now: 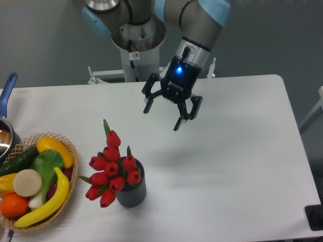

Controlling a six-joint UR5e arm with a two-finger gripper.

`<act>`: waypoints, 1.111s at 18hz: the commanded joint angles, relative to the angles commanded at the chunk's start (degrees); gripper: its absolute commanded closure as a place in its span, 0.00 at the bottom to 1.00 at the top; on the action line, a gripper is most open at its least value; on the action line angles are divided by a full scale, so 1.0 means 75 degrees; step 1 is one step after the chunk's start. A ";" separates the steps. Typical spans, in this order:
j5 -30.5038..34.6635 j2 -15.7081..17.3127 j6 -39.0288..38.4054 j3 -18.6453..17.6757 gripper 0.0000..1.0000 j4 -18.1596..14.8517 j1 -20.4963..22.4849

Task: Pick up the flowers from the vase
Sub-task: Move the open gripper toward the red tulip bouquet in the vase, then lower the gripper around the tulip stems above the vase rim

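Note:
The flowers [111, 169], a bunch of glossy red tulip buds with green leaves, stand in the vase [132, 190], a small dark grey ribbed cylinder at the front left of the white table. The buds lean out to the left over the vase's rim. My gripper [162, 116] hangs in the air above the table's middle, behind and to the right of the flowers and well apart from them. Its two black fingers are spread open and hold nothing. A blue light glows on its body.
A wicker basket [69, 179] of plastic fruit and vegetables sits at the front left edge, close to the flowers. A blue-handled metal pot [6, 132] shows at the left edge. The robot's base [136, 45] stands behind the table [232, 171].

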 joint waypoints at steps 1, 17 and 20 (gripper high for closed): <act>0.0012 -0.0070 -0.0012 0.0070 0.00 0.0059 -0.0082; 0.0047 -0.1149 0.0573 0.0598 0.00 0.0177 -0.1219; 0.0047 -0.1324 0.0574 0.0808 0.00 0.0189 -0.1254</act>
